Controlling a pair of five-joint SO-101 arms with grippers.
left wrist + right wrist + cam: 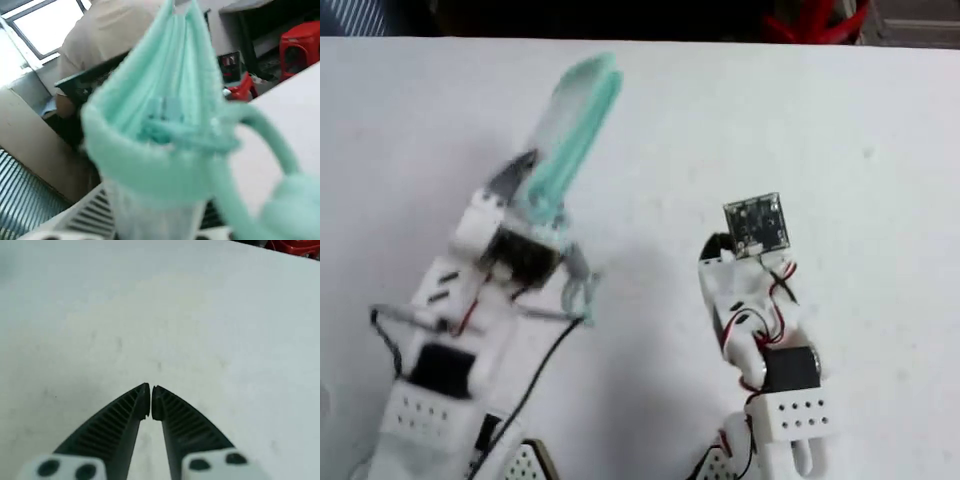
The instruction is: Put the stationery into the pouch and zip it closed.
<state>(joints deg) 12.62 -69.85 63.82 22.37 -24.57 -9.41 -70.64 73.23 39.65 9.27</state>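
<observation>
A mint-green pouch [570, 125] with a clear body is held off the table at the left, pointing toward the far edge. My left gripper [525, 195] is shut on its near end. In the left wrist view the pouch [165, 130] looms close, its zip edges gathered into a ridge, with a green loop strap [265, 135] hanging off one side. That strap [578, 290] dangles beside the left arm. My right gripper [150, 401] is shut with nothing in it, fingertips touching, just above bare table [200, 315]. The right arm [760, 300] stands at centre right.
The white table [800, 120] stretches wide around both arms. Its far edge runs along the back, with a red stool [815, 20] beyond it. A red stool [300, 42] also stands behind the table in the left wrist view.
</observation>
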